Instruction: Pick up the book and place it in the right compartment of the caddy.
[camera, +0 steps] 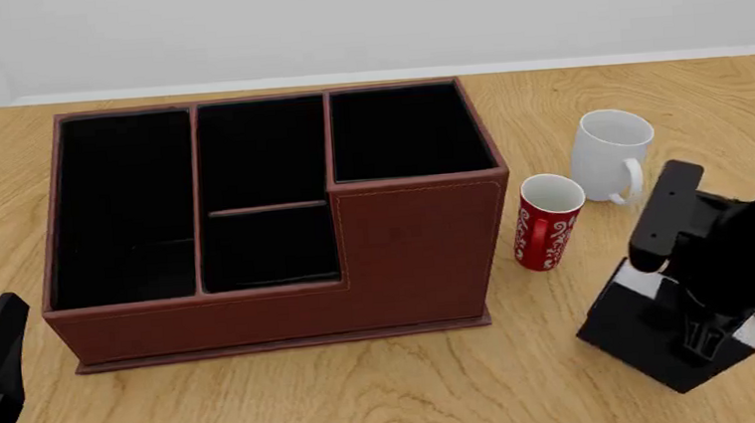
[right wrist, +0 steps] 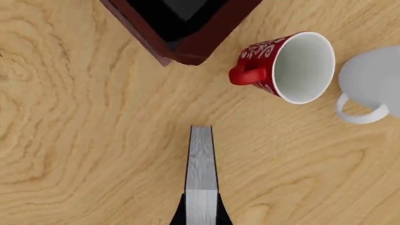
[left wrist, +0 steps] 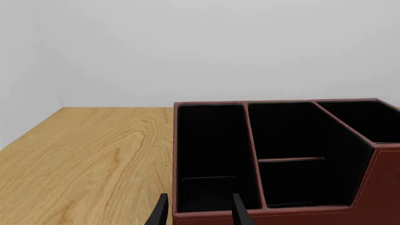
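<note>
Right claw [right wrist: 201,216] pinches the book [right wrist: 201,164] across its covers, white page edge up between the fingers; book stands on the tabletop [camera: 364,402], directly under the claw. Left claw [left wrist: 198,212] spread, idle beside the caddy [camera: 278,308]. The right compartment [camera: 406,135] lies well to the right claw's left, behind tall walls. Risks: narrow grip near one end could let the book pivot on lift; the red mug [camera: 548,222] and white mug [camera: 611,153] sit near the transfer path; too low a carry would clip the raised wall.

- A light wooden table [camera: 298,407] with wavy grain fills the near scene from left to right.
- Beyond its far edge stands a plain pale grey wall [camera: 364,18].
- Light is soft and even; shadows are faint.
</note>
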`<move>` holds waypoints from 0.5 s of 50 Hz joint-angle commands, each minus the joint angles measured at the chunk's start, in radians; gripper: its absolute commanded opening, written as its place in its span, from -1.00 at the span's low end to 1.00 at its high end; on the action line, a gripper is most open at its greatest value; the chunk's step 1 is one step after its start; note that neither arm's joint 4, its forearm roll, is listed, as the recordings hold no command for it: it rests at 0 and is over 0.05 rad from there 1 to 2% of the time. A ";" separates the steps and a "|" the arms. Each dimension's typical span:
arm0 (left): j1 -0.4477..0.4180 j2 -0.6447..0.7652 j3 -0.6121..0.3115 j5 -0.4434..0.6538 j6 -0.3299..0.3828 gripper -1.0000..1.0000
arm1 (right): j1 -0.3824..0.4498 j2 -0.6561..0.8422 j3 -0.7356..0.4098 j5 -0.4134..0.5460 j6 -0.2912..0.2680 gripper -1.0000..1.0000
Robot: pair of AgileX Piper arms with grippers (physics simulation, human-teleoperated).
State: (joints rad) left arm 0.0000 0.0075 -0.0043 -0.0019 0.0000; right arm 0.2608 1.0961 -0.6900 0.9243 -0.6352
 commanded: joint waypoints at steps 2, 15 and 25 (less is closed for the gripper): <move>0.000 0.000 0.000 0.000 0.000 1.00 | 0.053 -0.079 -0.032 0.099 0.149 -1.00; 0.000 0.000 0.000 0.000 0.000 1.00 | 0.112 -0.154 -0.107 0.184 0.331 -1.00; 0.000 0.000 0.000 0.000 0.000 1.00 | 0.164 -0.191 -0.192 0.268 0.440 -1.00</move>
State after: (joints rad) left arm 0.0000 0.0075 -0.0043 -0.0019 0.0000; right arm 0.3650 0.9487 -0.7934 1.1135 -0.3377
